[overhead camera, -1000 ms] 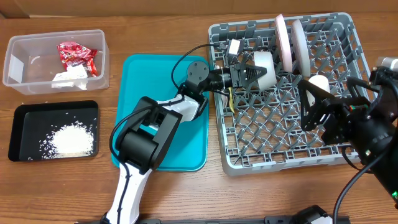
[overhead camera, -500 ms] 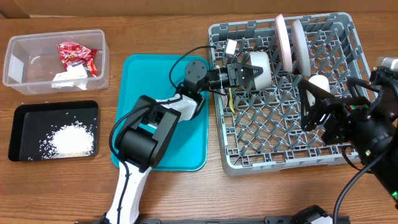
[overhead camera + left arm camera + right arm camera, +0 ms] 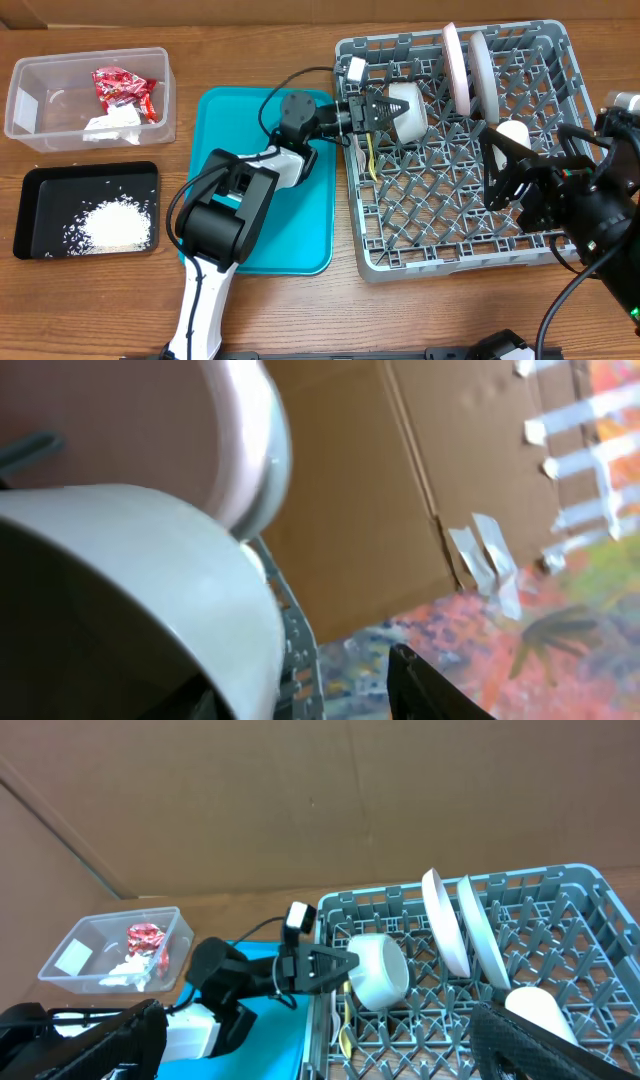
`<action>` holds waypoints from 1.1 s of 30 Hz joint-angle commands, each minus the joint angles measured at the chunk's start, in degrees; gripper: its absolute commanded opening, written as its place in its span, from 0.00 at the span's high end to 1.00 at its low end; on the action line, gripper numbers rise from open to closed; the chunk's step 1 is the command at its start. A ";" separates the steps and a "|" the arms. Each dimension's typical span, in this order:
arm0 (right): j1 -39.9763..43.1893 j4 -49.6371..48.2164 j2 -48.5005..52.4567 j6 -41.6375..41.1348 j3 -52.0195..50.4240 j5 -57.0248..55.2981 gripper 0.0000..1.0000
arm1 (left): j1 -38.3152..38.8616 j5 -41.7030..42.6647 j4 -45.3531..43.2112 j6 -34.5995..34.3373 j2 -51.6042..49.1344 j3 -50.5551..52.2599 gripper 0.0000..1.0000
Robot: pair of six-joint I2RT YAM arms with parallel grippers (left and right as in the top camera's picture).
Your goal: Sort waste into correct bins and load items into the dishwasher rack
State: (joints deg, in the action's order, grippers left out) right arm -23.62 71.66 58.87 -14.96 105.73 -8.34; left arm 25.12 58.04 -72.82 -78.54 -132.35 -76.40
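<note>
Moved: left pincer [image 3: 385,108] and the pale bowl [image 3: 408,102] it is letting go of now sit further left and closer to the back wall of the dishwasher rack [image 3: 455,262] than a second ago; the right arm has not shifted.
Left pincer: opening at the bowl's rim; the bowl is tipped on its side, mouth seemingly toward the arm.
Bowl's place: over the back-left cells of the rack; whether it rests on the pegs or hangs just above them I cannot tell.
Neighbours: white-pink plate [image 3: 457,65] stands on edge just beside the bowl, with the pale grey plate [image 3: 483,65] on its far side; pale yellow spoon [image 3: 372,160] lies in the rack just in front of the pincer.
Right pincer [image 3: 492,172]: spread wide, holding nothing, near the small white cup [image 3: 513,131] in the rack.
Further out: teal tray [image 3: 265,230] under the left arm; clear tub [image 3: 30,105] holds the red wrapper [image 3: 125,88] and napkin [image 3: 110,126]; black tray [image 3: 45,195] holds the rice grains [image 3: 115,225].
Risk, bowl: the rim pinch is coming open, so a snag on a peg could twist the bowl loose.
Risk, plate: a push back toward the right could knock the white-pink plate off its edge.
Risk, release: let go while tilted, the bowl may roll instead of settling between pegs.
</note>
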 commanded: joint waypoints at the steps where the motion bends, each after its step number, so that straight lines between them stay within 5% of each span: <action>1: 0.22 -0.09 -0.20 -0.09 0.42 -0.46 0.00 | -2.38 4.26 -4.02 -3.17 -0.66 -0.09 0.55; 3: 0.22 -0.09 -0.20 -0.09 0.42 -0.44 0.00 | -3.48 5.38 -4.92 -4.24 -0.57 -0.09 0.54; 6: 0.24 -0.09 -0.20 -0.09 0.42 -0.46 0.00 | -4.46 6.58 -4.98 -5.55 -0.50 -0.09 0.38; 7: 0.24 -0.11 -0.20 -0.09 0.42 -0.46 0.00 | -4.59 6.56 -4.52 -5.90 -0.50 -0.09 0.20; 9: 0.24 -0.11 -0.20 -0.09 0.42 -0.46 0.00 | -4.70 6.64 0.13 -4.98 -0.50 -0.09 0.01; 14: 0.22 -0.09 -0.20 -0.09 0.42 -0.46 0.00 | -4.48 9.66 11.47 0.57 -0.50 -0.09 0.00; 27: 0.24 -0.11 -0.20 -0.09 0.42 -0.46 0.00 | -7.19 8.41 17.86 0.26 8.02 -0.09 0.00; 33: 0.24 -0.09 -0.20 -0.09 0.42 -0.46 0.00 | -8.11 4.04 41.33 12.00 15.63 -0.09 0.00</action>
State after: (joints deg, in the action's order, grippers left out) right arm -23.62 71.68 58.87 -14.98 105.73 -8.34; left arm 17.65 65.04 -41.98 -76.25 -123.00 -76.36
